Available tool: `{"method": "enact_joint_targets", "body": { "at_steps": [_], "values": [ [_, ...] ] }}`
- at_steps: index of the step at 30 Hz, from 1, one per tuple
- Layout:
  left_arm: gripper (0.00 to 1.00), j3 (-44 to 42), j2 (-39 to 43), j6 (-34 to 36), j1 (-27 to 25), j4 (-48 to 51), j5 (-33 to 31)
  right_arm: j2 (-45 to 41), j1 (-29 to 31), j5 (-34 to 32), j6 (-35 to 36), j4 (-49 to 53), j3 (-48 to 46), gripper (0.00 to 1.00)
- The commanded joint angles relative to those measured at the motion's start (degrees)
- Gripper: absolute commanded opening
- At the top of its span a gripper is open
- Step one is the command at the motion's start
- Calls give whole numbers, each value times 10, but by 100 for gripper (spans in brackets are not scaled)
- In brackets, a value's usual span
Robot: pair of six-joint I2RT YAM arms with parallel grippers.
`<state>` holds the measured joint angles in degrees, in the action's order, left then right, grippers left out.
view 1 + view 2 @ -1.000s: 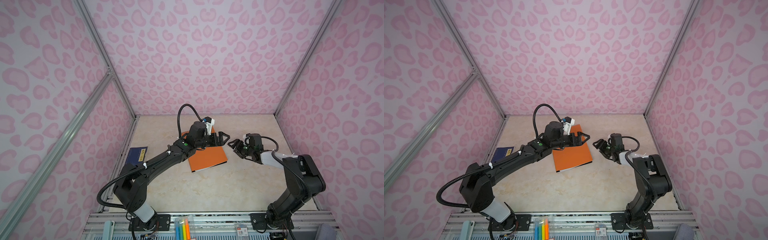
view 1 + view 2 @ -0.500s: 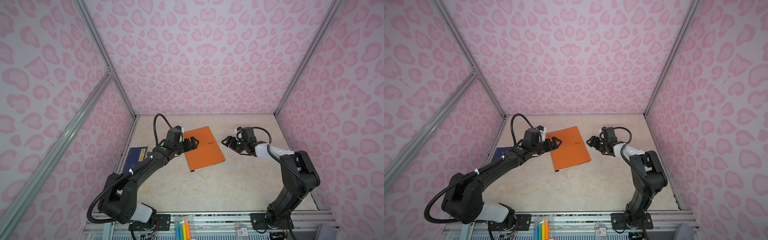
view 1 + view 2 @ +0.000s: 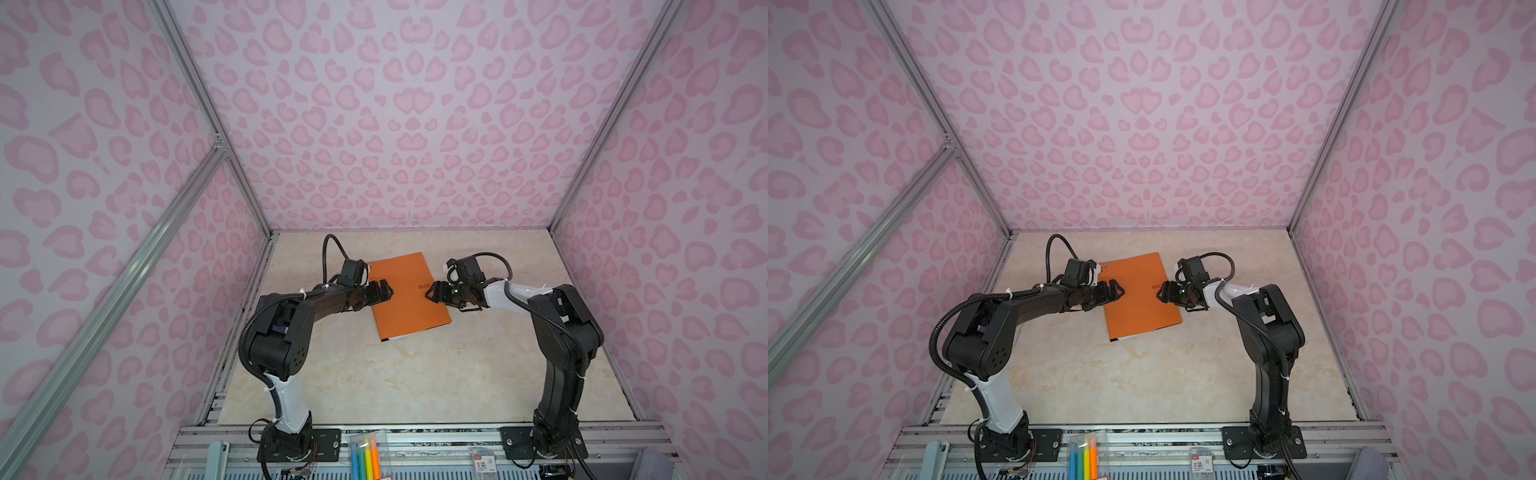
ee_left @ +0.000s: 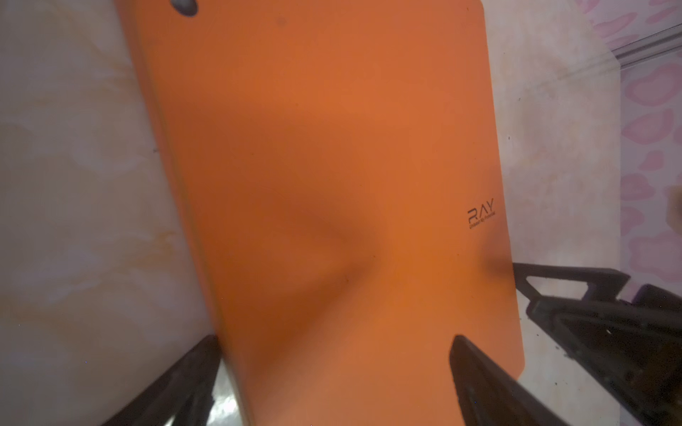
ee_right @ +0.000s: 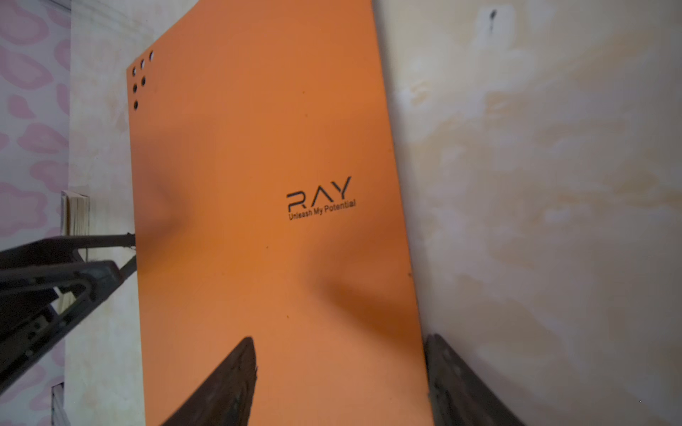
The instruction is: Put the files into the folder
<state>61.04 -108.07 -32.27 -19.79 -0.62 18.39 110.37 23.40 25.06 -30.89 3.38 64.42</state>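
folder (image 3: 409, 297) closed, flat on tabletop (image 3: 374, 374), orange face up, between both hands | left hand (image 3: 388, 289) spread wide, empty, straddling one long edge | right hand (image 3: 430, 292) parted, empty, straddling the opposite edge — probably squaring it | files: none loose in view — judged inside

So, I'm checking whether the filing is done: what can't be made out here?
- Files: none in sight; the closed folder hides its inside in every view.
- Pale sliver at the folder's near corner: too small in both top views to name.
- Marker pack: cut off by the bottom edge of both top views.
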Motion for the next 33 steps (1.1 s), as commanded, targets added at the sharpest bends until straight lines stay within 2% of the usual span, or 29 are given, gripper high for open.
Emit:
{"method": "enact_joint_targets", "body": {
  "at_steps": [1,7,11,20,24,29,33],
  "values": [
    [98,-16,-15,-2,-15,4,51,-23,11,14,-19,-8,-41,73],
    [98,-82,29,-18,-64,-22,50,-104,22,22,-60,-52,-154,72],
    [98,-141,79,-53,-91,-36,21,-155,31,9,-76,-62,-208,72],
    [97,-229,191,-90,-109,-30,-47,-182,49,1,-103,-83,-247,73],
    [97,-220,189,-73,-106,-13,-54,-194,64,-17,-129,-87,-255,72],
    [97,-183,173,-52,-97,-3,-44,-266,53,-87,-186,-90,-319,73],
    [97,-168,190,-38,-87,17,-61,-303,26,-99,-163,-48,-325,78]
  ]
}}
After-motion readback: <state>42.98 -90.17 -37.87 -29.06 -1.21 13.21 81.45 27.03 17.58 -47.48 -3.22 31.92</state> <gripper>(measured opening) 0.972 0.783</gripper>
